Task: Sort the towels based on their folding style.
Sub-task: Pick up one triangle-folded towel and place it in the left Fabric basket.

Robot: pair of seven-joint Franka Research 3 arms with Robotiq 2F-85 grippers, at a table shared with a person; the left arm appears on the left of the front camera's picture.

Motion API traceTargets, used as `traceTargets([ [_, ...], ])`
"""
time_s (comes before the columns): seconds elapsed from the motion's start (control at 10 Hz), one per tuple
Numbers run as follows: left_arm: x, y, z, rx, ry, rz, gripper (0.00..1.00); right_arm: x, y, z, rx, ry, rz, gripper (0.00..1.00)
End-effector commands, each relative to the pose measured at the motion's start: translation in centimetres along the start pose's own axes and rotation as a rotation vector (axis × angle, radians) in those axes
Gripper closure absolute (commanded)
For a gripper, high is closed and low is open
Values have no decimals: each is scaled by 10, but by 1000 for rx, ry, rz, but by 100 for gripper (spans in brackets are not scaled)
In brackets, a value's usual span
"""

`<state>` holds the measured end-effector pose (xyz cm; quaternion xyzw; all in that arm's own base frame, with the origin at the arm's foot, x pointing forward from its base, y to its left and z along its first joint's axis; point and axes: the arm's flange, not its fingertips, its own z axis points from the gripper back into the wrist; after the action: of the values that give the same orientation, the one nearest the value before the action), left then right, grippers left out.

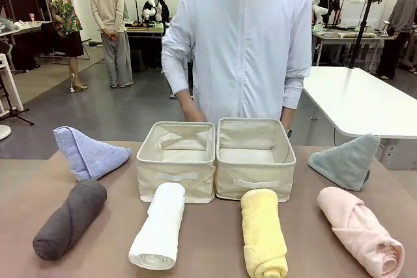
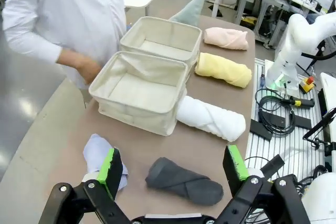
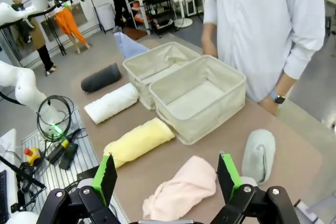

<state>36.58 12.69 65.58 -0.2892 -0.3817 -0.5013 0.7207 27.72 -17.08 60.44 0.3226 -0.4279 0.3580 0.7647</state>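
A brown table (image 1: 215, 245) spans the front view. A person (image 1: 247, 43) in a pale zipped jacket stands at its far side, both hands low behind the bins. In the left wrist view one hand (image 2: 86, 69) is just beside the nearer bin's rim.

Two beige fabric bins sit side by side, touching, at the middle of the table: the left bin (image 1: 150, 187) and the right bin (image 1: 260, 192), each with a strap handle on its front wall.

Four rolls lie in a row on the robot's side of the bins, each running lengthwise towards the far side. From the robot's left they are the grey roll (image 1: 70, 218), the white roll (image 1: 159, 226), the yellow roll (image 1: 263, 232) and the pink roll (image 1: 360, 231). The white roll's far end touches the left bin's front wall, and the yellow roll's far end meets the right bin's. The grey and pink rolls lie out by the table's ends, apart from the bins.

The blue triangle (image 1: 88, 153) stands just left of the left bin, behind the grey roll. The teal triangle (image 1: 348, 159) stands right of the right bin, behind the pink roll.

The left gripper (image 2: 172, 163) is held high, out of the front view, with its jaws spread wide and nothing between them. The right gripper (image 3: 167, 171) is also held high, out of the front view, likewise spread wide and empty.
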Motion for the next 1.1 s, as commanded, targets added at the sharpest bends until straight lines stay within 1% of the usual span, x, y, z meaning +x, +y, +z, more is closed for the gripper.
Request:
traceTargets([
  [0.0, 4, -22, -9, -11, 14, 21, 0, -13, 8, 11, -10, 22, 18, 0],
  [0.2, 10, -33, -10, -18, 37, 52, 0, -20, 12, 25, -15, -34, 38, 0],
  [0.3, 7, -19, -7, -16, 12, 5, 0, -13, 9, 19, -15, 6, -3, 0],
  [1.0, 7, -19, -7, -16, 12, 5, 0, -13, 9, 19, -15, 6, -3, 0],
])
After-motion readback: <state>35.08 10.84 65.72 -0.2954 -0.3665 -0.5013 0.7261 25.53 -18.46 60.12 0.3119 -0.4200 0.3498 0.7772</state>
